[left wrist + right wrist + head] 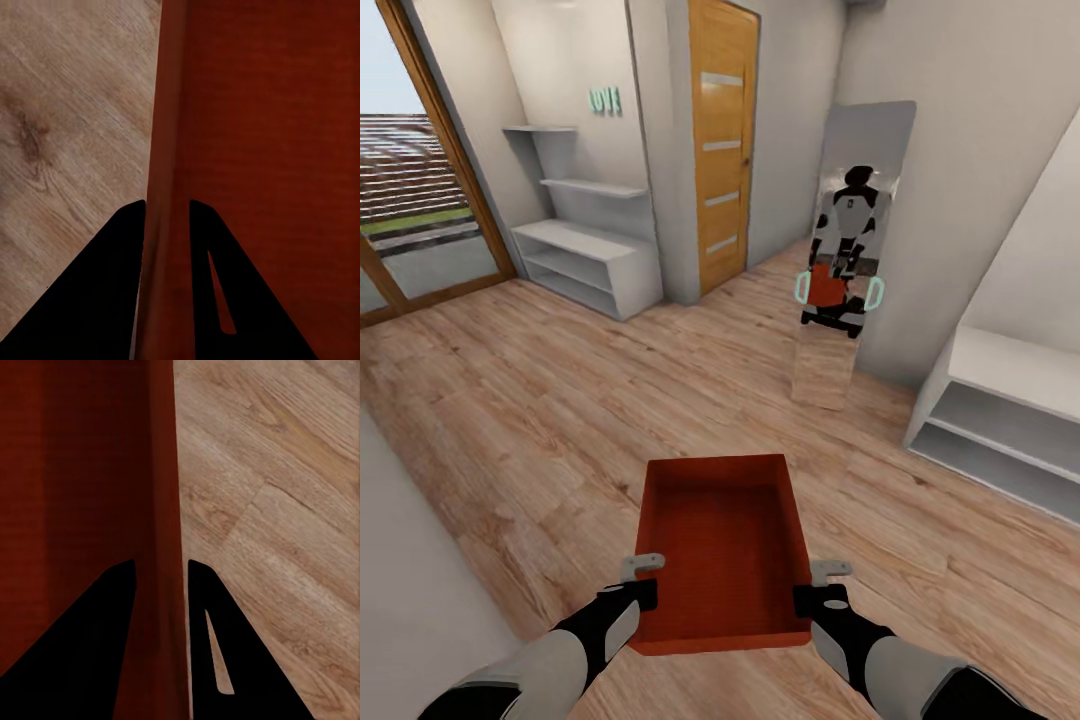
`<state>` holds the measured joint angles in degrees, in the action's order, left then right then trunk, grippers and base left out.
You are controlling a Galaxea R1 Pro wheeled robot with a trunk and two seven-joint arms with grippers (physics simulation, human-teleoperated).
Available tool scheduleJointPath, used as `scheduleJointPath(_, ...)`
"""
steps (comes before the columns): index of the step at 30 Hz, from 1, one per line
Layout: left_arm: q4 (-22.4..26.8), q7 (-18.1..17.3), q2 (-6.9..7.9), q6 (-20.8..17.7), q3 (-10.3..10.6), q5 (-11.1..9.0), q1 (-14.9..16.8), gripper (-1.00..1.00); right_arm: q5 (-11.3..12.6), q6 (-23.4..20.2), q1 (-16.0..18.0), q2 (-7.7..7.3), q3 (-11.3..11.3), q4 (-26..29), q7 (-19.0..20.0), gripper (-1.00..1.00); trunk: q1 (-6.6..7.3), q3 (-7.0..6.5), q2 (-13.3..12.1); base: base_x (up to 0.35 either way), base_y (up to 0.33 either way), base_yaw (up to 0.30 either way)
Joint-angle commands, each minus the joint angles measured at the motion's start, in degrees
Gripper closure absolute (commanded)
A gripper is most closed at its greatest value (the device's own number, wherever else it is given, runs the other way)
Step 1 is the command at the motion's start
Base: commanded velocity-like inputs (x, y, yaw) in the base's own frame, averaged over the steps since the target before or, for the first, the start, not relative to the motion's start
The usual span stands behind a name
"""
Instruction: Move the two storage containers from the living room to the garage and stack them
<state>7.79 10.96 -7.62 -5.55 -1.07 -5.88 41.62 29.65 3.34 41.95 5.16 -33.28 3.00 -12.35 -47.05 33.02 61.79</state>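
A: What are the claws doing?

B: The left claw (pixel 643 578) is clamped on the left wall of the bin (pixel 722 545), near its close end. In the left wrist view its two dark fingers (pixel 101 292) straddle the red wall (pixel 169 150), one outside, one inside.

A: And the other side?

B: The right claw (pixel 815 585) grips the right wall (pixel 161 495) the same way, with one finger (pixel 217 652) on the outside over the planks and the other inside the bin.

A: So the bin is off the ground?

B: Yes, held between the two claws, open top up, above the wood floor (pixel 510 420). It is empty inside as far as I can see.

A: What lies beyond the claws?

B: Straight ahead, a tall mirror (pixel 855 250) leans on the wall and reflects the robot with the red bin. Left of that stands a wooden door (pixel 722 140). Further left are white shelves (pixel 585 250) with teal letters (pixel 605 100) above, then a glass door (pixel 420 170) looking outdoors. Off beyond the right claw sits another low white shelf (pixel 1000 420).
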Motion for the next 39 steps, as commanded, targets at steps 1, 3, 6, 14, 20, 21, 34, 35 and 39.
scheduleJointPath(1, -0.06, 0.55, 0.24, -0.34, 0.98, -0.36, -0.05, 1.00, -0.21, 1.05, 0.06, 0.02, 1.21, 0.69, 1.71, 1.00, -0.03, 0.05, 0.03, 0.322, 0.000, 0.015)
scheduleJointPath(3, -0.06, 0.55, 0.24, -0.34, 0.98, -0.36, -0.05, 1.00, -0.21, 1.07, 0.06, 0.02, 1.21, 0.69, 1.71, 1.00, -0.03, 0.05, 0.03, 0.322, 0.000, 0.008)
scheduleJointPath(6, -0.06, 0.55, 0.25, -0.34, 0.98, -0.36, -0.05, 1.00, -0.21, 1.07, 0.06, 0.02, 1.20, 0.69, 1.71, 1.00, -0.03, 0.05, 0.03, 0.322, 0.000, 0.003)
scheduleJointPath(14, -0.06, 0.55, 0.27, -0.34, 0.98, -0.36, -0.05, 1.00, -0.21, 1.05, 0.06, 0.01, 1.20, 0.69, 1.71, 1.00, -0.03, 0.05, 0.03, 0.322, 0.000, 0.000)
scheduleJointPath(20, -0.06, 0.55, 0.31, -0.34, 0.98, -0.36, -0.05, 1.00, -0.22, 1.05, 0.06, -0.05, 1.20, 0.69, 1.71, 1.00, -0.03, 0.05, 0.03, 0.322, 0.000, 0.000)
scheduleJointPath(21, -0.06, 0.55, 0.32, -0.34, 0.98, -0.36, -0.05, 1.00, -0.21, 1.05, 0.06, -0.05, 1.20, 0.69, 1.71, 1.00, -0.03, 0.05, 0.03, 0.322, 0.000, 0.000)
scheduleJointPath(34, -0.06, 0.55, 0.32, -0.34, 0.95, -0.36, -0.05, 1.00, -0.21, 1.02, 0.06, -0.06, 1.20, 0.69, 1.71, 1.00, -0.03, 0.05, 0.03, 0.322, 0.000, 0.132)
scheduleJointPath(35, -0.06, 0.55, 0.32, -0.34, 0.94, -0.36, -0.05, 1.00, -0.21, 1.03, 0.06, -0.06, 1.20, 0.69, 1.71, 1.00, -0.03, 0.05, 0.03, 0.322, 0.000, 0.055)
scheduleJointPath(39, -0.06, 0.55, 0.32, -0.34, 0.94, -0.36, -0.05, 1.00, -0.21, 1.05, 0.06, -0.06, 1.20, 0.69, 1.71, 1.00, -0.03, 0.05, 0.03, 0.322, 0.000, 0.020)
